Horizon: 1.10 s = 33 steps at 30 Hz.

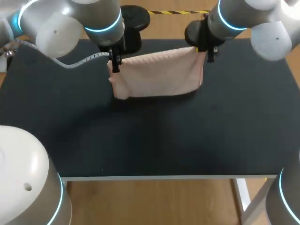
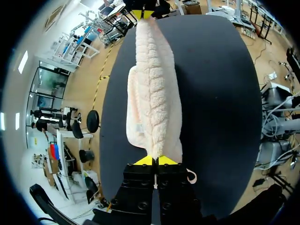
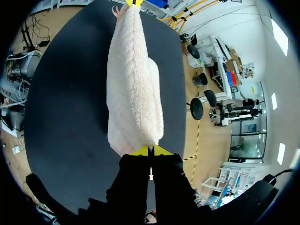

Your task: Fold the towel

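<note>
So my left gripper (image 2: 155,160) and right gripper (image 3: 150,151) were each pinched tight on a top corner of the pink towel (image 1: 159,75), stretched between them over the table (image 1: 140,140).

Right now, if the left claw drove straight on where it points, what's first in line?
The towel it's shut on, stretching straight ahead of the left claw to the right claw at its far end. Depth is unclear; the table lies below.
</note>
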Available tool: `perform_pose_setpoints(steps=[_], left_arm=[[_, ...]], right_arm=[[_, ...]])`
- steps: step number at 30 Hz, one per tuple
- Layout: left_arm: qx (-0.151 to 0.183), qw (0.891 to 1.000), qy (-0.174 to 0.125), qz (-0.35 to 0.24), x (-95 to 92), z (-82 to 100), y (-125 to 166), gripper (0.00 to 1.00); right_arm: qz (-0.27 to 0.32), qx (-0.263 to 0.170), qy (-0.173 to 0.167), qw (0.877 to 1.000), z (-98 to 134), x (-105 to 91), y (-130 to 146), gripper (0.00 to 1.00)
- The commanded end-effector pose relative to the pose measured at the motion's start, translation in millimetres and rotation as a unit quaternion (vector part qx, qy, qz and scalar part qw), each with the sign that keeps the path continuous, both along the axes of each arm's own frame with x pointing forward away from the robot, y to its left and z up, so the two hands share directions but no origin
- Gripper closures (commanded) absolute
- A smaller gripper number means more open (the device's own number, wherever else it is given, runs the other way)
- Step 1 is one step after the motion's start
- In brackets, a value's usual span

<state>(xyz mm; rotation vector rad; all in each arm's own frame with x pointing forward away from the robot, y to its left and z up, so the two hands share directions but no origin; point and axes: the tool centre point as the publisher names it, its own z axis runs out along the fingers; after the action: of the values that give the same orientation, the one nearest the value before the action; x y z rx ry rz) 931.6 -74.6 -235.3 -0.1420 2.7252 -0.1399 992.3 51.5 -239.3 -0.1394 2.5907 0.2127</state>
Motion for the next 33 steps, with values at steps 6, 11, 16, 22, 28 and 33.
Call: perform_pose_setpoints(steps=[6, 11, 16, 22, 28, 33], left_arm=[[0.003, 0.995, 0.102, 0.001, 60.3, -74.8, -6.1, 1.0], [0.004, 0.987, 0.16, -0.012, 84.5, -115.5, -11.3, 1.0], [0.006, 0.981, 0.192, -0.015, 108.6, -141.7, -12.2, 1.0], [0.007, 0.98, 0.197, -0.016, 138.1, -155.8, -7.1, 1.0], [0.013, 0.983, 0.183, -0.013, 159.5, -152.6, -0.6, 1.0], [0.012, 0.987, 0.163, -0.009, 165.1, -141.4, 6.6, 1.0]], right_arm=[[-0.007, -0.012, 0.109, 0.994, -89.1, 37.8, 17.4, 1.0], [-0.031, -0.03, 0.15, 0.988, -127.9, 50.7, 17.4, 1.0], [-0.052, -0.034, 0.168, 0.984, -149.8, 71.3, 16.5, 1.0], [-0.07, -0.037, 0.167, 0.983, -161.0, 100.5, 17.2, 1.0], [-0.092, -0.035, 0.154, 0.983, -157.3, 118.0, 11.8, 1.0], [-0.103, -0.028, 0.135, 0.985, -143.8, 126.1, 5.7, 1.0]])
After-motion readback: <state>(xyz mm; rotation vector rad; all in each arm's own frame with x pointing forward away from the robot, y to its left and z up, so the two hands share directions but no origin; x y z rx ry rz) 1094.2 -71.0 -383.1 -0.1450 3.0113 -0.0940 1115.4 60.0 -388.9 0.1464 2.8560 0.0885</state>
